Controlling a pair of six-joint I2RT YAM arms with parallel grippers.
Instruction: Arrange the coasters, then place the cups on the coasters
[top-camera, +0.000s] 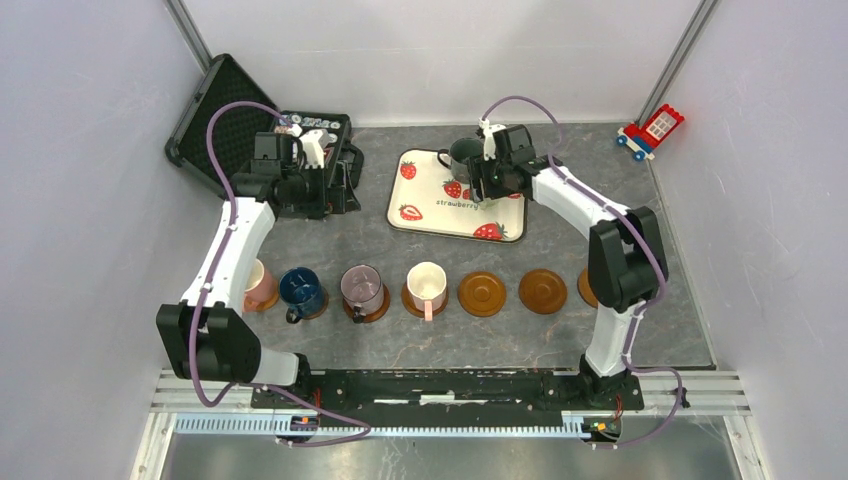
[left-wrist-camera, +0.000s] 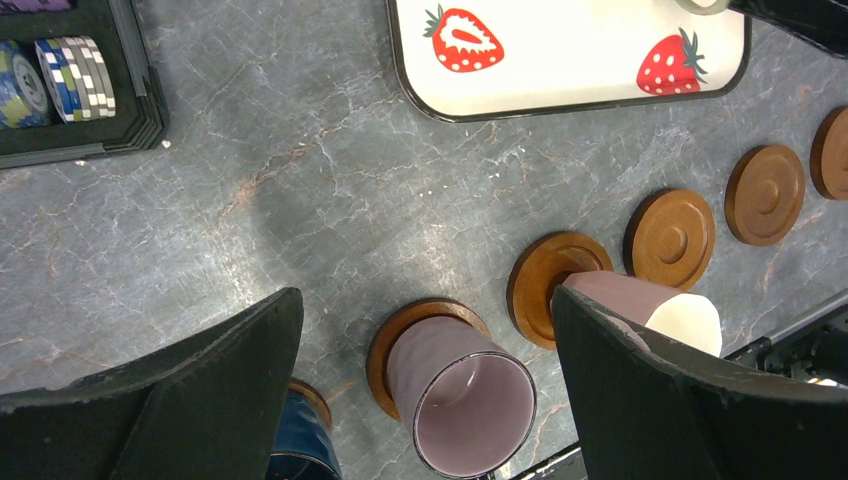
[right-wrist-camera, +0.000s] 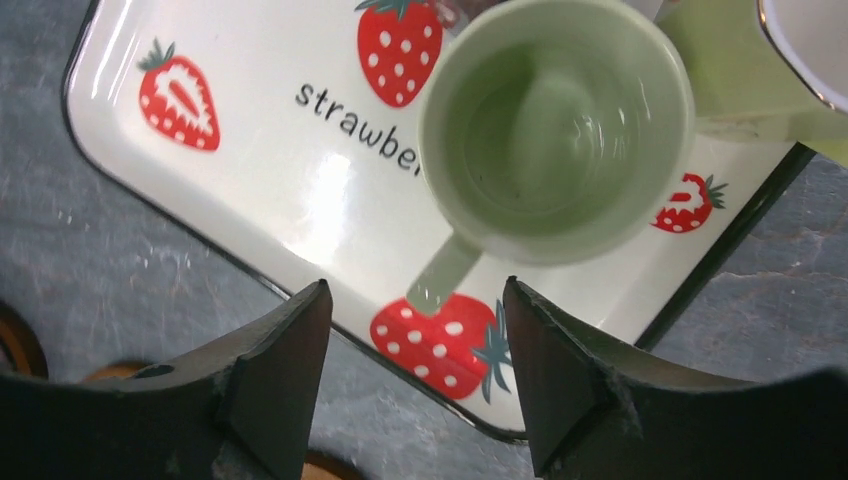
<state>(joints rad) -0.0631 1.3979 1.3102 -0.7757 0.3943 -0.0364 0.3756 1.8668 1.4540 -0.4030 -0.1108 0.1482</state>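
Hovering over the light green ceramic mug (right-wrist-camera: 555, 130) on the white strawberry-print tray (right-wrist-camera: 250, 180), near the far edge of the grey marbled bench (top-camera: 400, 345), with the right fingers (right-wrist-camera: 270, 380) moderately apart and gripping nothing. Risking a clip on the handle pointing into their gap, so tipping or skating the mug across the glossy tray; possibly bumping the dark grey-green mug (top-camera: 462, 155) close by. Holding the left fingers (left-wrist-camera: 200, 400) spread wide and empty near the black case (top-camera: 215, 110) in the far left corner. Leaving three round brown wooden coasters (top-camera: 482, 294) bare along the near edge. Working on a hard, smooth-looking surface, boxed in by pale lilac walls (top-camera: 100, 100).
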